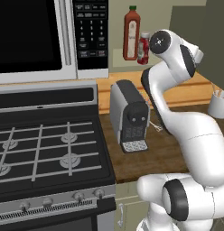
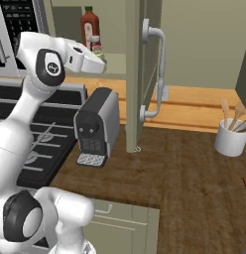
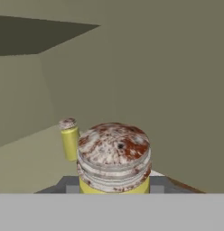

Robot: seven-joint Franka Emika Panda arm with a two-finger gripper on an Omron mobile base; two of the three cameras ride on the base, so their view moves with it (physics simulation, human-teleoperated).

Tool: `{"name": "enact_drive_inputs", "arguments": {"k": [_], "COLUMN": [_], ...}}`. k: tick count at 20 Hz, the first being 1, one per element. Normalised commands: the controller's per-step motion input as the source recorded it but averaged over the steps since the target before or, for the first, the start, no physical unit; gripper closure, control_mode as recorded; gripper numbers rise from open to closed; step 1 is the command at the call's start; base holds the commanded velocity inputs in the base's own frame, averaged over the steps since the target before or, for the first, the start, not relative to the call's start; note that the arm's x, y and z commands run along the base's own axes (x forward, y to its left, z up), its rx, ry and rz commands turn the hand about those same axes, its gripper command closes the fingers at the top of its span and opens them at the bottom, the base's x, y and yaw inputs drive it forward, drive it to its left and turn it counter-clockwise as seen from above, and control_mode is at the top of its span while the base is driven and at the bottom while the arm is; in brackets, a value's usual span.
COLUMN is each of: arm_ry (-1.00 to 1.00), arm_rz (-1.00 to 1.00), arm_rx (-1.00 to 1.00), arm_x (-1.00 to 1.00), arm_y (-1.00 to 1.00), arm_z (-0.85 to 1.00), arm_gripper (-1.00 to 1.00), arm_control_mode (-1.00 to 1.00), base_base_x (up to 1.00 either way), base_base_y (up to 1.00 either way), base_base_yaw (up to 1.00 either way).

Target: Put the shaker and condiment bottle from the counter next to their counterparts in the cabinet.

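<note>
Shaker at the cabinet shelf

Small yellow shaker with mottled pale cap (image 3: 114,158) pinched in the closed gripper (image 3: 114,189), inside the olive-beige cabinet (image 3: 177,90), near its yellow twin shaker (image 3: 68,139). Risk: releasing high may topple it into the twin

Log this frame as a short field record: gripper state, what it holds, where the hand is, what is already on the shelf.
gripper: gripper shut on the shaker
hand position: inside the cabinet, above the shelf board
twin shaker: yellow shaker upright on the shelf, beyond the held one
bottles on shelf: tall red sauce bottle, small red condiment bottle beside it
counter: coffee machine, utensil cup
</note>
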Motion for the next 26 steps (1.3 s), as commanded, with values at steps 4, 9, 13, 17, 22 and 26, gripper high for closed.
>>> {"name": "enact_drive_inputs", "arguments": {"k": [4, 9, 13, 17, 22, 26], "arm_ry": [0.11, 0.05, 0.0, 0.0, 0.0, 0.0], "arm_rz": [0.08, 0.09, 0.11, 0.09, 0.09, 0.1], "arm_rx": [-0.04, -0.01, -0.04, -0.06, -0.07, -0.04], "arm_x": [0.25, 0.24, 0.2, 0.01, 0.02, 0.11], "arm_y": [-0.1, -0.17, -0.17, -0.04, 0.0, 0.0], "arm_z": [0.0, 0.0, -0.02, -0.22, -0.26, -0.17], "arm_gripper": [1.0, 1.0, 1.0, 1.0, 1.0, 1.0], "arm_control_mode": [-1.0, -1.0, -1.0, -1.0, -1.0, -1.0], "base_base_x": [0.0, 0.0, 0.0, 0.0, 0.0, 0.0], "base_base_y": [0.0, 0.0, 0.0, 0.0, 0.0, 0.0], "base_base_yaw": [0.0, 0.0, 0.0, 0.0, 0.0, 0.0]}}
